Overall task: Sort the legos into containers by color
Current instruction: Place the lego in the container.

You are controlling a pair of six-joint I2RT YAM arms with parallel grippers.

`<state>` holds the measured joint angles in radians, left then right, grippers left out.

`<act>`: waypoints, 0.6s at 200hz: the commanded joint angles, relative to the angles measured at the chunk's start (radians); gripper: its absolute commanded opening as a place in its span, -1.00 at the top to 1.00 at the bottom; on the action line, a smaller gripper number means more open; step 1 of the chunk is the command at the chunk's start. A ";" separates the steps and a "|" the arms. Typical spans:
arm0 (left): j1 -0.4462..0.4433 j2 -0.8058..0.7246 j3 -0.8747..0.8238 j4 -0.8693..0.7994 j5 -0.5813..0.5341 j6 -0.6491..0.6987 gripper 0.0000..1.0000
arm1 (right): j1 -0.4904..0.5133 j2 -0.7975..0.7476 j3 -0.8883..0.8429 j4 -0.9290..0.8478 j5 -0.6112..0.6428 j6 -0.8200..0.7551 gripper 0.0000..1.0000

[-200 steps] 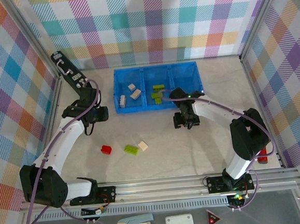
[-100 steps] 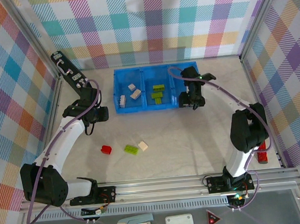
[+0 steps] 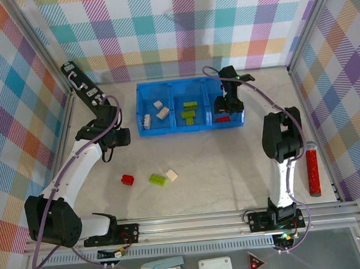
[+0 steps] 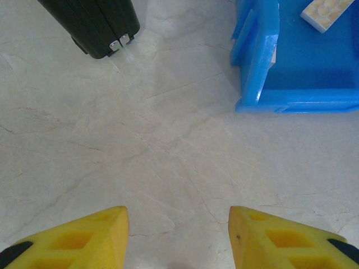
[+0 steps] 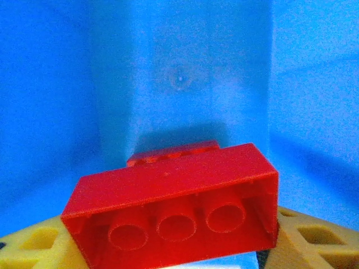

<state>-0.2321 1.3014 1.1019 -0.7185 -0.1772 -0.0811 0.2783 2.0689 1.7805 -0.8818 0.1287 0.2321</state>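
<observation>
At the left side of the pale, faintly veined tabletop (image 3: 232,168), the left gripper (image 4: 176,216) hangs just outside the corner of the bright blue three-compartment plastic tray (image 3: 179,129), its yellow fingers (image 4: 73,235) spread with nothing between them; a black rectangular device (image 3: 80,85) lies beyond it. Toward the front of the table, well apart from the tray, lie three studded plastic pieces not yet sorted: a red brick (image 3: 127,180), a lime green brick (image 3: 157,180) and a cream brick (image 3: 171,174), the last two nearly touching. Inside the tray, the left compartment holds cream bricks (image 3: 160,109) and the middle one green bricks (image 3: 191,112). Over the right compartment, the right gripper (image 3: 230,102) pinches a red studded plastic brick (image 5: 174,207) between its yellow fingers (image 5: 311,241), tilted, hollow underside toward the wrist camera, above a second red brick (image 5: 171,153) on the compartment floor. Caution: because the held brick is tilted and close to the compartment walls, release may let it tumble, strike the brick beneath, or bounce over the divider among the green ones. A red cylinder (image 3: 312,173) lies at the far right. Plaid-patterned panels (image 3: 178,29) enclose three sides; an aluminium rail (image 3: 199,223) runs along the near edge.
</observation>
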 commanded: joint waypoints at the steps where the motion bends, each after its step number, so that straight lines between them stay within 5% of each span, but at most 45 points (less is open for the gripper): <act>1: 0.014 0.002 0.003 0.004 -0.006 0.008 0.00 | -0.010 0.055 0.063 -0.003 -0.032 -0.025 -0.22; 120: 0.014 0.012 0.001 0.003 -0.008 0.008 0.00 | -0.021 0.283 0.193 0.026 -0.061 -0.018 -0.26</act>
<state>-0.2317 1.3083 1.1019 -0.7189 -0.1772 -0.0811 0.2623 2.3295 1.9530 -0.8543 0.0956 0.2195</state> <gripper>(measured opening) 0.500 0.635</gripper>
